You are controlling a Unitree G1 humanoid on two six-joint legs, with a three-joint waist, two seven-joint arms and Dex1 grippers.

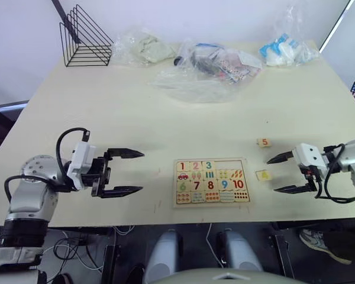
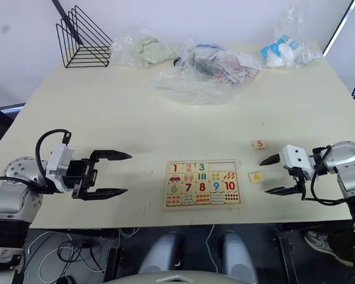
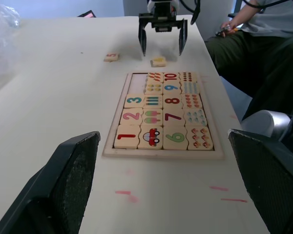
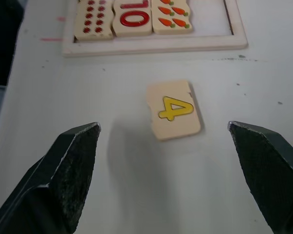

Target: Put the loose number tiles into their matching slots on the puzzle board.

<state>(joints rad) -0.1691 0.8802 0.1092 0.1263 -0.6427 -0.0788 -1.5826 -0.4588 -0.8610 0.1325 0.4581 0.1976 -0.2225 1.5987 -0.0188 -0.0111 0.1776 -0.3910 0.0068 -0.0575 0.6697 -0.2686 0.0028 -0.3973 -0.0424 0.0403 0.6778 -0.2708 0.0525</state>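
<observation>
Puzzle board [image 1: 211, 181] holds tiles 1, 2, 3 w/ two slots [image 1: 236, 165] bare. Tile 4 [image 4: 174, 110] lies just beside board, tile 5 [image 1: 263, 142] farther off. Right gripper [image 1: 282, 173] spread near 4; left gripper [image 1: 130, 172] spread, well apart from board.

Each arm ends in a rounded silver-grey forearm shell and a white boxy wrist block. Black cables loop from shell to block. The left gripper [image 1: 124, 172] and right gripper [image 1: 284, 174] each carry two slim, tapered black fingers [image 4: 63, 170] with a matte, grainy surface.
</observation>
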